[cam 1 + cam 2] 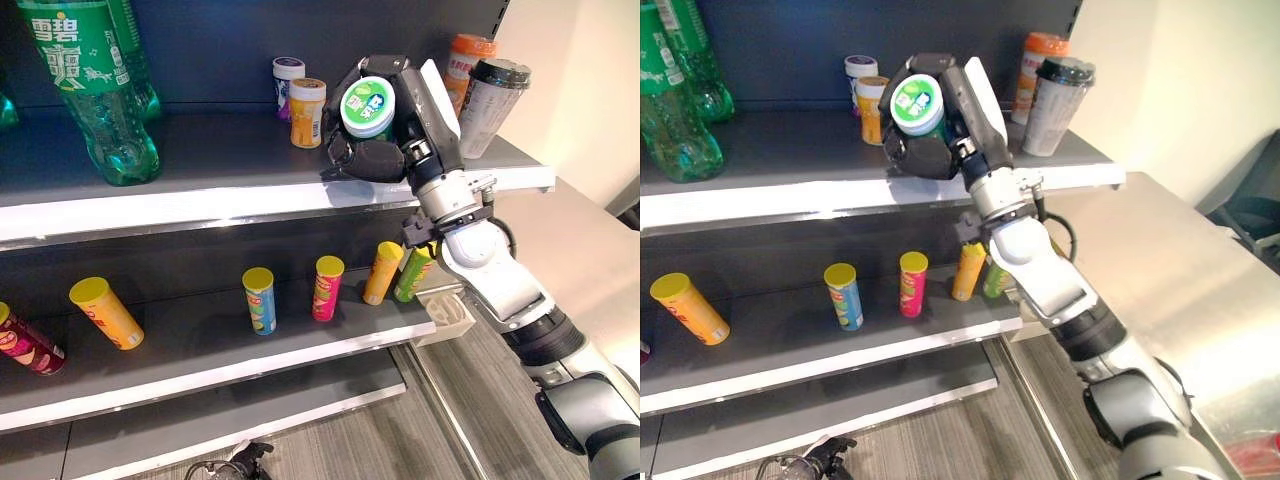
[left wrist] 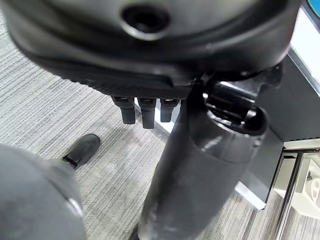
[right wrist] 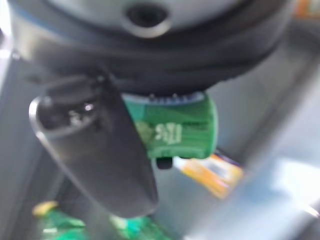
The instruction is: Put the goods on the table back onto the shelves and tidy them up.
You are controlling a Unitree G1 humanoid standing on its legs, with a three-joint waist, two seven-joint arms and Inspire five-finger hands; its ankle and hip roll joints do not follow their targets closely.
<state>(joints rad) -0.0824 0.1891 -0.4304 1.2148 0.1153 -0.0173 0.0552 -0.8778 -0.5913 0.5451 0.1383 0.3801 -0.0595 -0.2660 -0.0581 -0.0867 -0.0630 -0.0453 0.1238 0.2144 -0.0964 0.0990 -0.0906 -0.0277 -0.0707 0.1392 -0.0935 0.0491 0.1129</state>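
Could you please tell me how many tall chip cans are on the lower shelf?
6: a dark red one at the far left edge, a yellow one tipped over at the left, a blue one, a pink one, then an orange one and a green one leaning at the right end. Others may be hidden.

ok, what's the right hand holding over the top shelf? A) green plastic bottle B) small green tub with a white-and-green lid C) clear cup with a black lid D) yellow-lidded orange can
B: the right hand is curled round the small green tub with a white-and-green lid, above the grey top shelf.
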